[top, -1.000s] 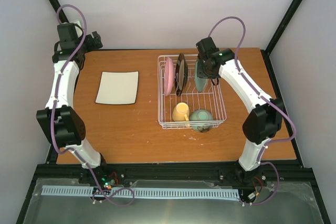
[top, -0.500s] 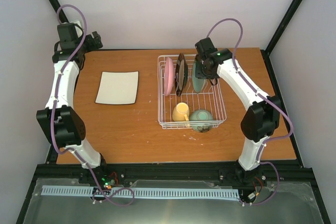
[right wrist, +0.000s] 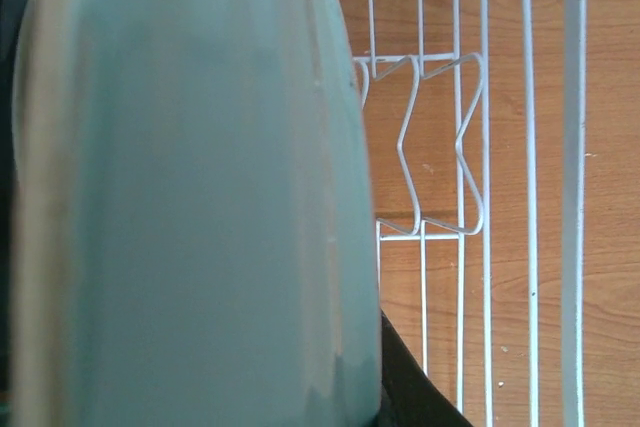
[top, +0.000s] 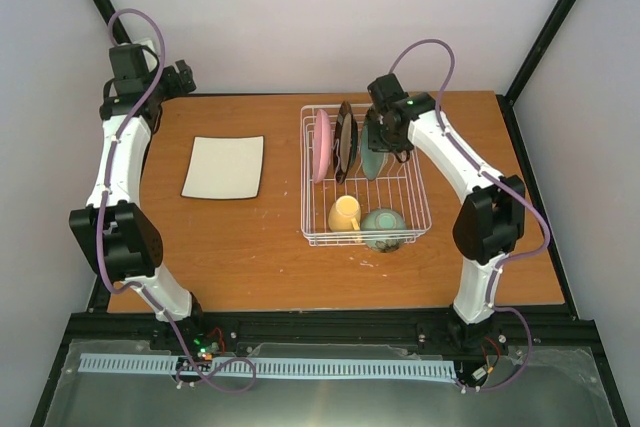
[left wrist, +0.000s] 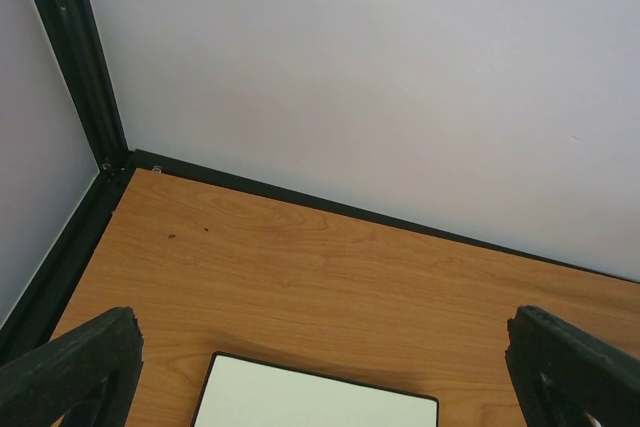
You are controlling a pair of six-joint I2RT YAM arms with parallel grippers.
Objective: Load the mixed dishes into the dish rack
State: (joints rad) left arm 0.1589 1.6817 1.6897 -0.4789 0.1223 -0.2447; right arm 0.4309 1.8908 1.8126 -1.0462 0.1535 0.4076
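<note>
Edgewise, the teal plate (right wrist: 200,197) sits clamped in the right gripper (top: 382,139) at the rack's (top: 418,219) tines beside the brown plate (top: 345,142), likely to slot in upright. The left gripper (top: 182,76) gapes empty beyond the cream plate (top: 224,167), which lies flat on the table.

the right gripper (top: 381,139), clamped on the teal plate (top: 372,161), now sits further left over the far end of the dish rack (top: 420,219) than a second ago. the teal plate comes with it, on edge, and the gap to the dark brown plate (top: 345,142) is narrower; the two now stand close side by side where before they were clearly apart. the plate's lower edge also reaches a little further toward the near side of the rack. the right arm (top: 452,152) swings left too, its elbow drawn in toward the rack.
</note>
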